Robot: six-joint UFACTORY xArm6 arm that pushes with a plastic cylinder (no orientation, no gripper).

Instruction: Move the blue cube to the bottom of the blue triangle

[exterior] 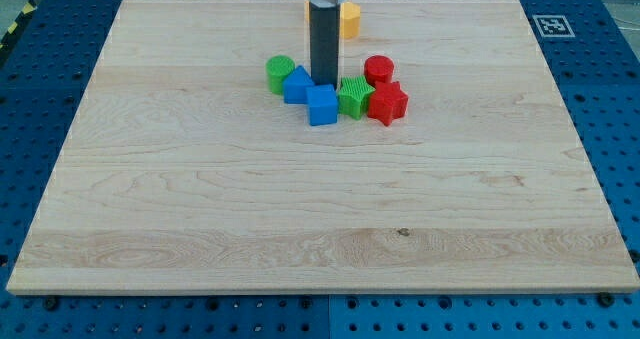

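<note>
The blue cube (pixel 322 106) sits near the board's upper middle. The blue triangle (pixel 297 84) lies just up and to its left, touching or almost touching it. My tip (pixel 324 83) stands right above the cube's top edge, to the right of the triangle. The dark rod rises from there to the view's top.
A green cylinder (pixel 280 72) lies left of the triangle. A green star-like block (pixel 354 96) and a red star (pixel 388 102) lie right of the cube, with a red cylinder (pixel 379 70) above them. A yellow block (pixel 349 19) lies near the wooden board's (pixel 320 239) top edge, partly behind the rod.
</note>
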